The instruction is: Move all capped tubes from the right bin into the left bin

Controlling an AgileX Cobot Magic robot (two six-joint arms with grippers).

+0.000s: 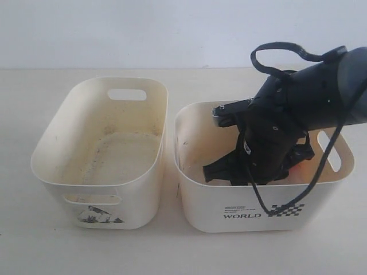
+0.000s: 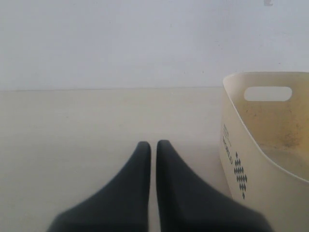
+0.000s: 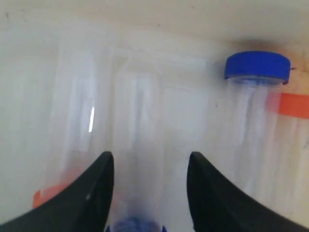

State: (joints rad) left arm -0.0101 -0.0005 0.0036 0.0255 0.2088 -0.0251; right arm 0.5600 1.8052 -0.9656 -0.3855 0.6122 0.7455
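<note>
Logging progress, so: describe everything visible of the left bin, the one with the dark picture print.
The left bin is cream plastic with rounded corners, upright on the pale table. Each short end has a handle slot; a dark smudgy picture sits under the near one. Its inside is stained with brownish specks and no tube shows in it. It stands close beside the WORLD bin; whether they touch is unclear.

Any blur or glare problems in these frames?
Right wrist view: clear tubes smeared out of focus, glare streak on one; blue cap sharper. Left wrist view: end effector soft, bin crisp. Exterior view: even light, mild softness.
</note>
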